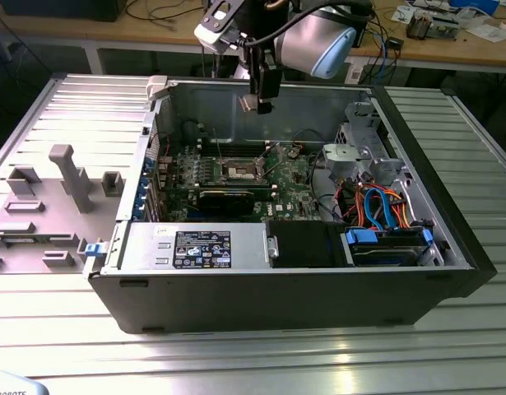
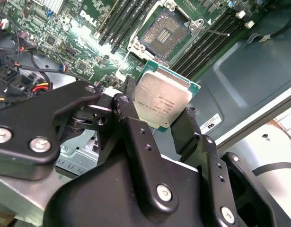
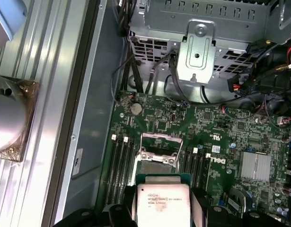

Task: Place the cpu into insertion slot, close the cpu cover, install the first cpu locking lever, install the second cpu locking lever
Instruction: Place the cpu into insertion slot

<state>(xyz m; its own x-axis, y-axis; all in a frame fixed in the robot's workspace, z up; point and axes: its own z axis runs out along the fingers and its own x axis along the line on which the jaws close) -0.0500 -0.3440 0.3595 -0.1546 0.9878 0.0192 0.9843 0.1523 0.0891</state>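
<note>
My gripper (image 2: 159,108) is shut on the cpu (image 2: 162,100), a flat square chip with a dull silver top and a green edge, pinched at two opposite sides by the black fingers (image 2: 129,111). In the exterior view the gripper (image 1: 262,99) hangs high above the green motherboard (image 1: 290,185), near the back wall of the case. The insertion slot (image 3: 157,169) lies open below and just ahead of the cpu (image 3: 163,203), its dark centre (image 2: 165,33) bare. The cpu cover (image 3: 160,140), a silvery frame, stands raised at the slot's far side.
The open computer case (image 1: 318,288) holds a black card (image 1: 226,199), black memory slots (image 2: 119,23) on both sides of the socket, a metal drive cage (image 1: 359,152) and orange and blue cables (image 1: 380,206). Grey fixture blocks (image 1: 63,177) stand at the exterior view's left.
</note>
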